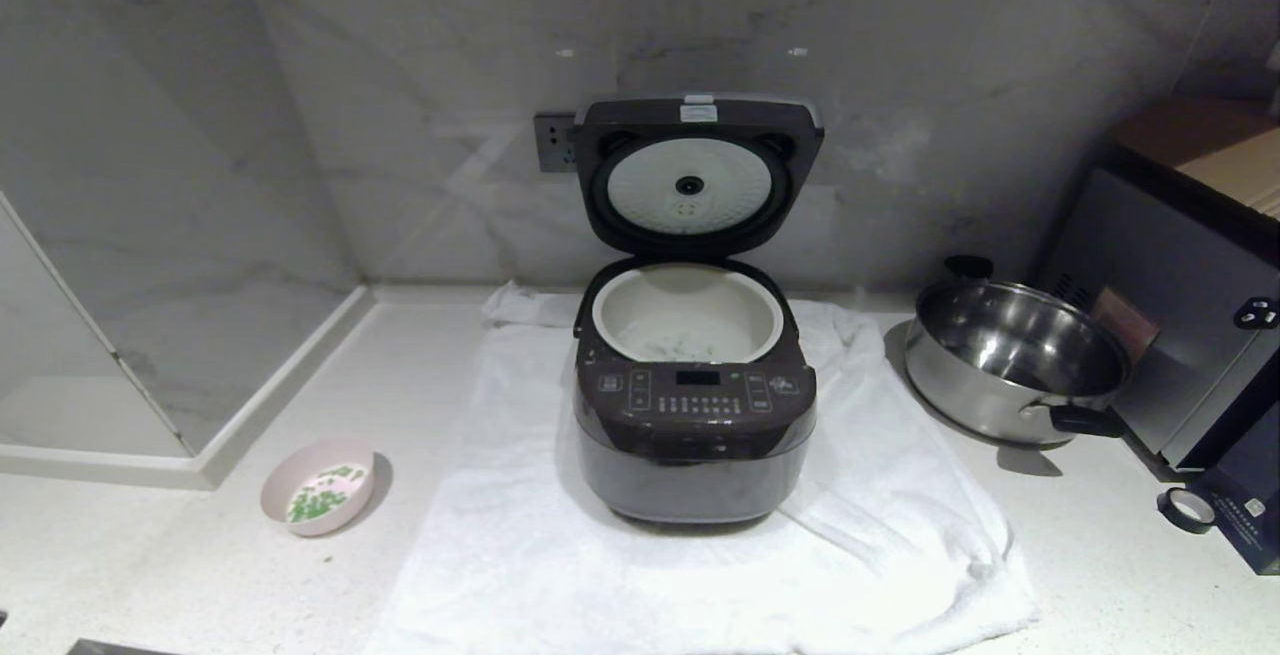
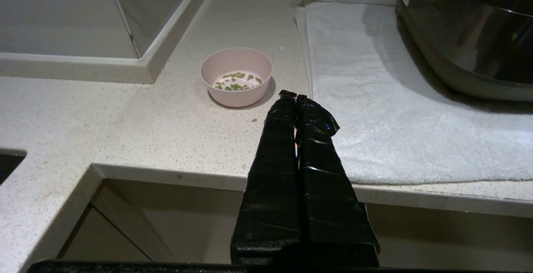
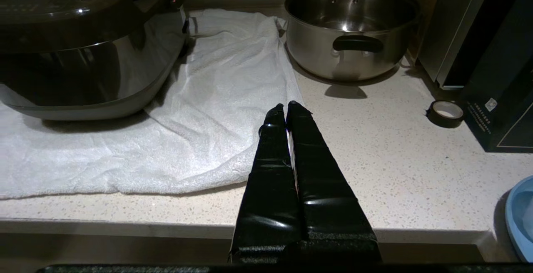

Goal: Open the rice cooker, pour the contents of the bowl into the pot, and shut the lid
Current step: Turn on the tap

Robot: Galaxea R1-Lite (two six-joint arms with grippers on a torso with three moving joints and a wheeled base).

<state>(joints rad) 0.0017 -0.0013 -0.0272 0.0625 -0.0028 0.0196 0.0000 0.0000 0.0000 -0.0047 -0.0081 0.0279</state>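
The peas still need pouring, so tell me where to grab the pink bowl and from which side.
Probably best to grip the bowl by its thin rim, one finger inside and one outside, coming from above on the side nearest the left gripper. It stands upright and open on the bare counter, apart from the towel.

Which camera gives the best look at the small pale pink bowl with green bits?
The left wrist view: the small pale pink bowl is close and unobstructed. The head view shows it smaller; the right wrist view misses it.
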